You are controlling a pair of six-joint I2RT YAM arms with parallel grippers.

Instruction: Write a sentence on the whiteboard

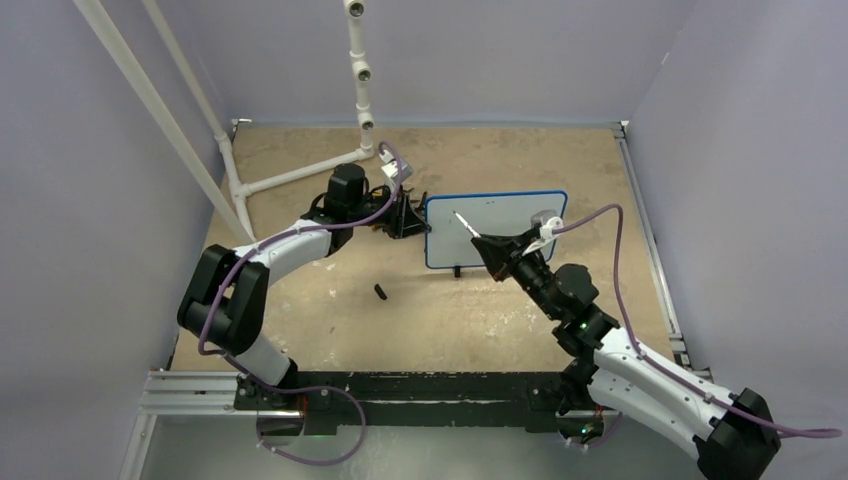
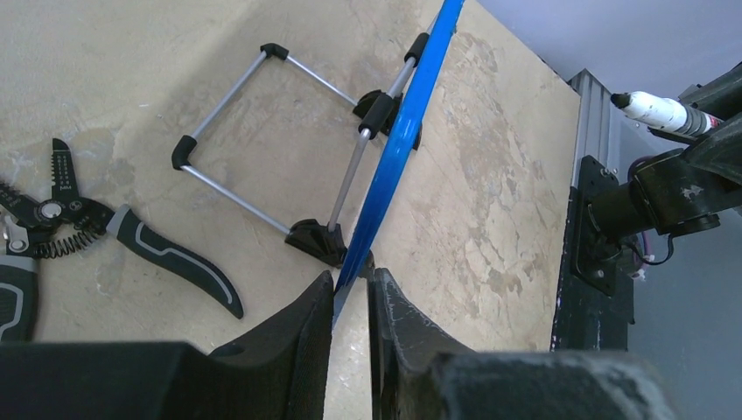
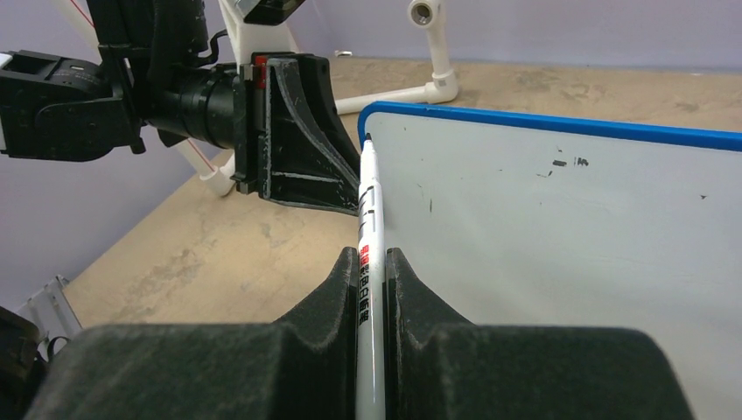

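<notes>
Two arms meet at the whiteboard (image 1: pixel 505 215), which stands upright on its long edge toward the middle-back of the counter (image 1: pixel 330 320), its white face turned toward the arm bases. The left pincer (image 2: pixel 350 280) comes in from the board's left side with its fingers drawn narrow. In the left wrist view the blue frame runs straight down into the slit between the two fingertips, so it is pinching the board's left edge. The right pincer (image 3: pixel 374 258) is clamped on a white marker (image 3: pixel 369 210), the barrel squeezed between both pads and the dark tip pointing toward the top-left corner of the board's face. The tip is still held clear of the surface there. The face carries a few tiny dark specks in its upper part. Behind the board a stand of thin metal rods (image 2: pixel 236 199) with black corner joints lies on the counter and joins the frame. A pair of pliers (image 2: pixel 131 236) with black-and-grey handles and a coil spring lies near that stand. On the near side, well apart from the board, a small black object (image 1: pixel 380 292) rests on the counter. A white pipe frame (image 1: pixel 360 70) rises at the back left.
</notes>
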